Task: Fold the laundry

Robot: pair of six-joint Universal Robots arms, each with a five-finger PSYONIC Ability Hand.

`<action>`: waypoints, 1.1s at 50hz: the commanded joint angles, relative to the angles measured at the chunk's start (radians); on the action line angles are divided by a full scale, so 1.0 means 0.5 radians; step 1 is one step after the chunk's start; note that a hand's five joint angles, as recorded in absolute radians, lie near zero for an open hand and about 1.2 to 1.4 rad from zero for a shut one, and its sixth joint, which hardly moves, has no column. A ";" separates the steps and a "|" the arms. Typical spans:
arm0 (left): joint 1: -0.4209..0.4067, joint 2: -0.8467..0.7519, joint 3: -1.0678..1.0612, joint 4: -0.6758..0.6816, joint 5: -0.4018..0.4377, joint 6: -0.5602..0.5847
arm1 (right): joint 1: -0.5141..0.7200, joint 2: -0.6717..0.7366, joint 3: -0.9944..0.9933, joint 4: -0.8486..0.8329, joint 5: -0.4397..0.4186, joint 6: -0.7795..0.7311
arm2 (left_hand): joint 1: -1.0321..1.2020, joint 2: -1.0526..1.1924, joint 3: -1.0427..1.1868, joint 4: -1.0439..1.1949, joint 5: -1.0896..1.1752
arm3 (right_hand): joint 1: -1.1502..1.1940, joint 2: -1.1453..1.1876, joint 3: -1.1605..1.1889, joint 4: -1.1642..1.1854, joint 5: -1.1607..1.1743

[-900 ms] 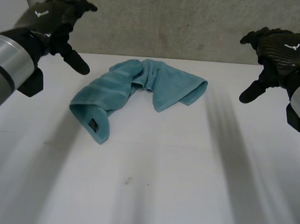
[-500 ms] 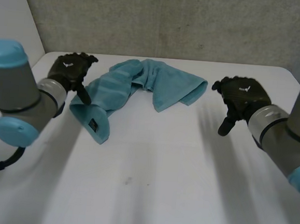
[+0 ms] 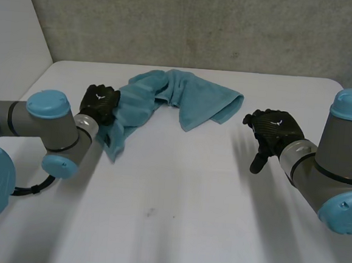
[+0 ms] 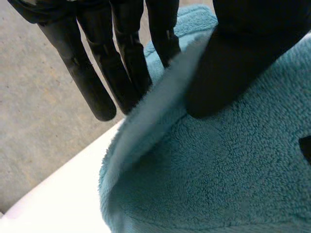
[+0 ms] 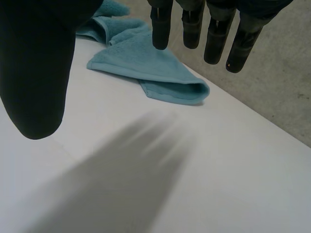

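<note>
A teal towel [image 3: 184,98] lies crumpled across the far middle of the white table [image 3: 188,205]. My left hand [image 3: 100,103] is at the towel's left end. In the left wrist view its thumb [image 4: 243,53] presses the towel [image 4: 218,170] edge against the fingers [image 4: 97,73] behind it, so the hand is shut on the cloth. My right hand [image 3: 273,130] hovers over bare table to the right of the towel, not touching it. Its thumb [image 5: 34,58] and fingers [image 5: 214,29] are spread and straight, with the towel's folded right corner [image 5: 160,80] beyond the fingertips.
A grey concrete wall [image 3: 203,24] runs behind the table's far edge. A pale wall panel [image 3: 13,33] stands at the far left. Bare tabletop stretches in front of the towel and between both arms.
Both arms have come down from high at the sides. The left hand reached the towel's left end and closed on it, bunching that end. The right hand settled low beside the towel.
</note>
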 commanded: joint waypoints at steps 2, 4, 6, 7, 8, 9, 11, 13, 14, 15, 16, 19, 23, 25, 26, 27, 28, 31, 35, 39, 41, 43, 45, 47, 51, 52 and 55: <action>-0.003 0.180 -0.155 0.174 -0.016 -0.002 | -0.003 0.035 -0.026 0.008 0.017 0.008 | 0.629 0.657 0.692 0.684 0.716 | -0.070 -0.100 -0.084 -0.119 -0.114; -0.003 0.348 -0.292 0.187 -0.010 -0.002 | -0.009 0.032 -0.032 0.008 0.017 0.029 | 0.629 0.657 0.692 0.684 0.716 | -0.070 -0.100 -0.084 -0.119 -0.114; -0.012 0.524 -0.424 0.205 -0.016 -0.011 | -0.018 0.035 -0.035 0.008 0.017 0.035 | 0.629 0.657 0.692 0.684 0.716 | -0.070 -0.100 -0.084 -0.119 -0.114; -0.015 0.585 -0.461 0.205 -0.022 -0.011 | -0.021 0.032 -0.035 0.008 0.017 0.038 | 0.629 0.657 0.692 0.684 0.716 | -0.070 -0.100 -0.084 -0.119 -0.114; -0.018 0.646 -0.498 0.199 -0.022 -0.020 | -0.028 0.032 -0.035 0.008 0.020 0.041 | 0.629 0.657 0.692 0.684 0.716 | -0.070 -0.100 -0.084 -0.119 -0.114; -0.037 0.765 -0.565 0.187 -0.025 -0.026 | -0.028 0.032 -0.032 0.008 0.020 0.045 | 0.629 0.657 0.692 0.684 0.716 | -0.070 -0.100 -0.084 -0.119 -0.114; -0.046 0.892 -0.639 0.178 -0.025 -0.032 | -0.028 0.032 -0.029 0.008 0.017 0.066 | 0.629 0.657 0.692 0.684 0.716 | -0.070 -0.100 -0.084 -0.119 -0.114; -0.064 1.082 -0.737 0.153 -0.025 -0.051 | -0.028 0.032 -0.029 0.008 0.020 0.109 | 0.629 0.657 0.692 0.684 0.716 | -0.070 -0.100 -0.084 -0.119 -0.114; -0.077 1.140 -0.762 0.141 -0.025 -0.063 | -0.028 0.032 -0.029 0.008 0.017 0.145 | 0.629 0.657 0.692 0.684 0.716 | -0.070 -0.100 -0.084 -0.119 -0.114; -0.092 1.195 -0.783 0.129 -0.025 -0.078 | -0.028 0.032 -0.026 0.008 0.014 0.207 | 0.629 0.657 0.692 0.684 0.716 | -0.070 -0.100 -0.084 -0.119 -0.114; -0.128 1.302 -0.814 0.095 -0.025 -0.115 | -0.034 0.032 -0.026 0.008 0.014 0.292 | 0.629 0.657 0.692 0.684 0.716 | -0.070 -0.100 -0.084 -0.119 -0.114; -0.187 1.462 -0.833 0.024 -0.029 -0.195 | -0.037 0.032 -0.020 0.002 -0.001 0.494 | 0.629 0.657 0.692 0.684 0.716 | -0.070 -0.100 -0.084 -0.119 -0.114; -0.233 1.781 -0.839 -0.126 -0.041 -0.385 | -0.034 0.032 -0.005 -0.031 -0.008 0.737 | 0.629 0.657 0.692 0.684 0.716 | -0.070 -0.100 -0.084 -0.119 -0.114; -0.239 1.947 -0.839 -0.218 -0.041 -0.523 | -0.031 0.032 0.005 -0.053 -0.014 0.820 | 0.629 0.657 0.692 0.684 0.716 | -0.070 -0.100 -0.084 -0.119 -0.114; -0.239 1.996 -0.839 -0.246 -0.041 -0.566 | -0.031 0.032 0.005 -0.065 -0.017 0.857 | 0.629 0.657 0.692 0.684 0.716 | -0.070 -0.100 -0.084 -0.119 -0.114; -0.242 2.042 -0.839 -0.270 -0.041 -0.612 | -0.028 0.032 0.011 -0.080 -0.038 0.924 | 0.629 0.657 0.692 0.684 0.716 | -0.070 -0.100 -0.084 -0.119 -0.114; -0.242 2.125 -0.842 -0.316 -0.041 -0.703 | -0.025 0.035 0.017 -0.090 -0.051 0.961 | 0.629 0.657 0.692 0.684 0.716 | -0.070 -0.100 -0.084 -0.119 -0.114; -0.242 2.242 -0.842 -0.375 -0.038 -0.820 | -0.018 0.035 0.032 -0.142 -0.109 1.084 | 0.629 0.657 0.692 0.684 0.716 | -0.070 -0.100 -0.084 -0.119 -0.114; -0.255 2.377 -0.842 -0.433 -0.025 -0.928 | -0.003 0.047 0.017 -0.218 -0.149 1.228 | 0.629 0.657 0.692 0.684 0.716 | -0.070 -0.100 -0.084 -0.119 -0.114; -0.267 2.451 -0.833 -0.467 -0.022 -0.953 | 0.027 0.127 -0.017 -0.289 -0.158 1.302 | 0.629 0.657 0.692 0.684 0.716 | -0.070 -0.100 -0.084 -0.119 -0.114; -0.297 2.469 -0.817 -0.488 -0.019 -0.956 | 0.073 0.167 -0.056 -0.323 -0.155 1.315 | 0.629 0.657 0.692 0.684 0.716 | -0.070 -0.100 -0.084 -0.119 -0.114; -0.328 2.469 -0.805 -0.504 -0.019 -0.956 | 0.162 0.246 -0.145 -0.360 -0.140 1.315 | 0.629 0.657 0.692 0.684 0.716 | -0.070 -0.100 -0.084 -0.119 -0.114; -0.386 2.475 -0.787 -0.516 -0.025 -0.953 | 0.199 0.317 -0.219 -0.375 -0.130 1.312 | 0.629 0.657 0.692 0.684 0.716 | -0.070 -0.100 -0.084 -0.119 -0.114; -0.420 2.475 -0.774 -0.519 -0.032 -0.956 | 0.236 0.391 -0.302 -0.372 -0.121 1.309 | 0.629 0.657 0.692 0.684 0.716 | -0.070 -0.100 -0.084 -0.119 -0.114; -0.466 2.487 -0.756 -0.519 -0.044 -0.953 | 0.282 0.553 -0.498 -0.351 -0.124 1.308 | 0.629 0.657 0.692 0.684 0.716 | -0.070 -0.100 -0.084 -0.119 -0.114; -0.466 2.491 -0.756 -0.519 -0.044 -0.953 | 0.288 0.575 -0.511 -0.348 -0.124 1.309 | 0.629 0.657 0.692 0.684 0.716 | -0.070 -0.100 -0.084 -0.119 -0.114; -0.448 2.491 -0.756 -0.519 -0.047 -0.953 | 0.328 0.636 -0.550 -0.354 -0.127 1.296 | 0.629 0.657 0.692 0.684 0.716 | -0.070 -0.100 -0.084 -0.119 -0.114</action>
